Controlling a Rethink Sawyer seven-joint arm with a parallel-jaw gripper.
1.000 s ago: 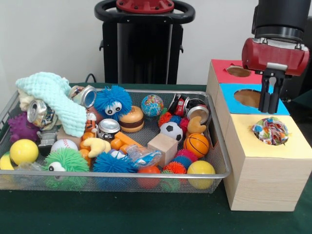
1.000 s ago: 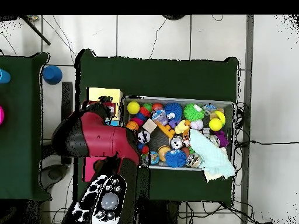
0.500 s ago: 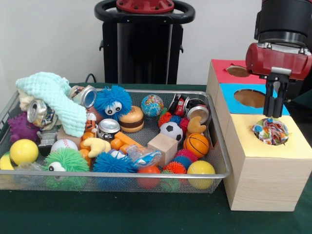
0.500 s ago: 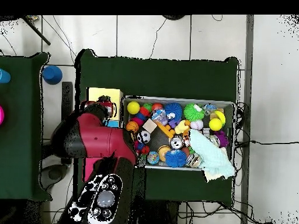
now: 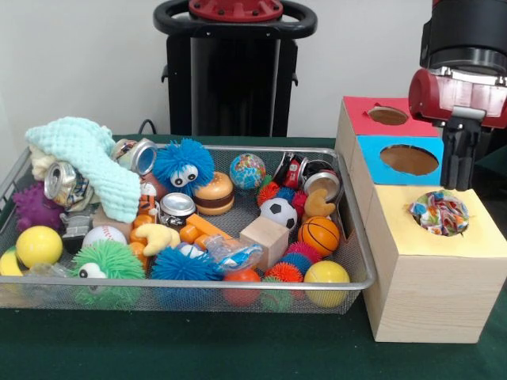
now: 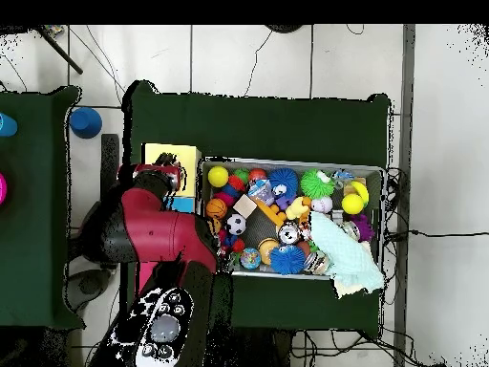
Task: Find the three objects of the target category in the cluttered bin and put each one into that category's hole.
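Cloth ball (image 5: 440, 211) sits lodged in the hole (image 5: 440, 212) of the yellow-topped box (image 5: 434, 273), its top standing proud of the rim. From the front, my claw (image 5: 459, 162) hangs just above the ball, toward one o'clock of it, tips apart from the cloth. The fingers (image 5: 458, 158) read as one dark bar with no visible gap: drawn narrow, holding nothing.

Hidden or unclear: the lower part of the ball is inside the box and cannot be seen. From overhead my red arm (image 6: 143, 229) covers the claw and most of the box row; only pieces of the coloured tops show, the yellow at twelve o'clock of the arm, and the ball cannot be made out there. My upper arm is cut off at the top edge of the front view.

Appearance of the ball: crumpled printed cloth, mixed patches of red, yellow, blue, green and white.

The wire bin (image 5: 238, 283) lies at nine o'clock of the box, just beside it, crowded with toys; I can pick out no second cloth ball among them.
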